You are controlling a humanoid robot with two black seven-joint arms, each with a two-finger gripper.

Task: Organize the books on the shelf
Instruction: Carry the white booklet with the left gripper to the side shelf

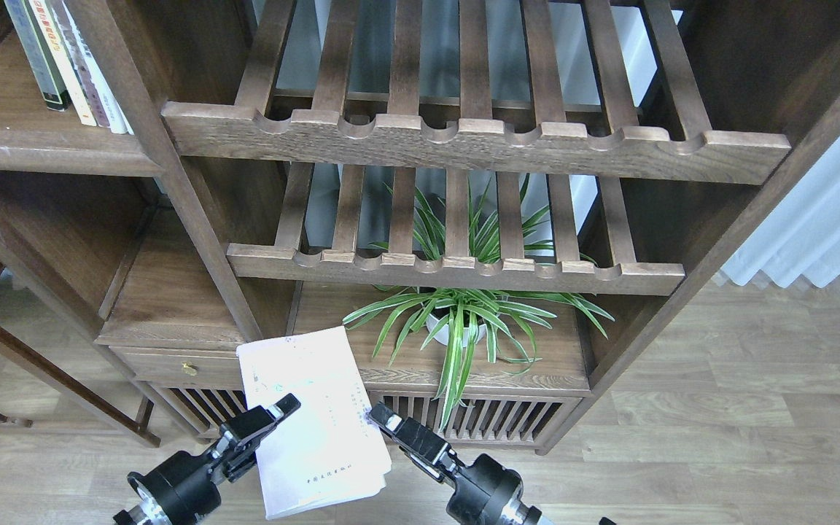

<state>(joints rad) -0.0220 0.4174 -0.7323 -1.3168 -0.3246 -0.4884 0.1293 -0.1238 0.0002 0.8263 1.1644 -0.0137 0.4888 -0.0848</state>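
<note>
1. Top left, a flat dark-brown shelf [41, 142] with a rounded front edge carries a short row of upright books [70, 62], leaning slightly, near the shelf's right end beside a slanting post.
2. Bottom left, the left gripper [263, 430] rises from the lower edge of the view, black, angled up and to the right. Its jaws meet the left edge of a thin white book [314, 419]; they are clenched on it.
3. The white book is held in the air between the two grippers, in front of the cabinet's lower part, well below the shelf. Its pale cover faces the camera, with faint print and a lavender tint. It is tilted, its top leaning left.
4. Just right of the book, the right gripper [383, 421] comes up from the bottom edge, angled up and to the left. Its tip touches the book's right edge; the two fingers cannot be told apart, so its state is unclear.
5. Centre, two slatted racks [464, 138] with scalloped front rails sit one above the other.
6. Under the lower rack, a spider plant [464, 321] in a white pot stands on a wooden ledge.
7. Far right, a white curtain [821, 226] hangs above the wooden floor [719, 437].
</note>
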